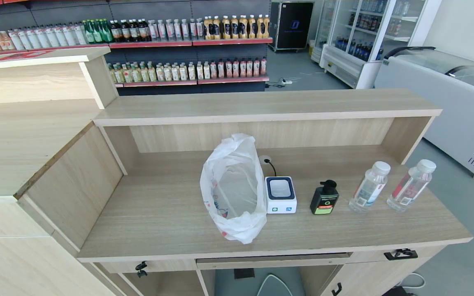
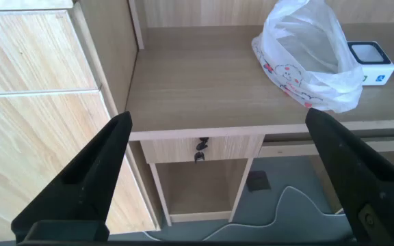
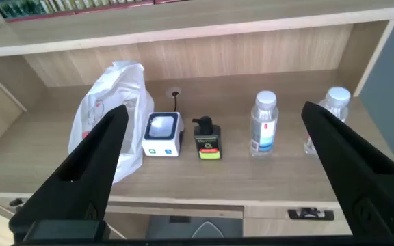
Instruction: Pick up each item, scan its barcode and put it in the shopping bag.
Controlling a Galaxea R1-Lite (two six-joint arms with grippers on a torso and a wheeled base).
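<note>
On the wooden counter (image 1: pixel 163 222) a white plastic shopping bag (image 1: pixel 233 187) stands open. Right of it sits a white barcode scanner (image 1: pixel 280 194), then a dark pump bottle (image 1: pixel 324 198) and two clear water bottles (image 1: pixel 369 187) (image 1: pixel 411 185). My left gripper (image 2: pixel 221 181) hangs open above and in front of the counter's left end, with the bag (image 2: pixel 310 55) beyond it. My right gripper (image 3: pixel 217 174) is open, held back from the counter, facing the scanner (image 3: pixel 163 134), the pump bottle (image 3: pixel 207 139) and both water bottles (image 3: pixel 263 124) (image 3: pixel 325 116). Nothing sits between either pair of fingers.
A raised ledge (image 1: pixel 261 107) runs along the counter's back, with side walls at both ends. A taller wooden unit (image 1: pixel 27 135) stands to the left. Drawers with black handles (image 1: pixel 400 254) sit under the counter. Drink shelves and coolers fill the room behind.
</note>
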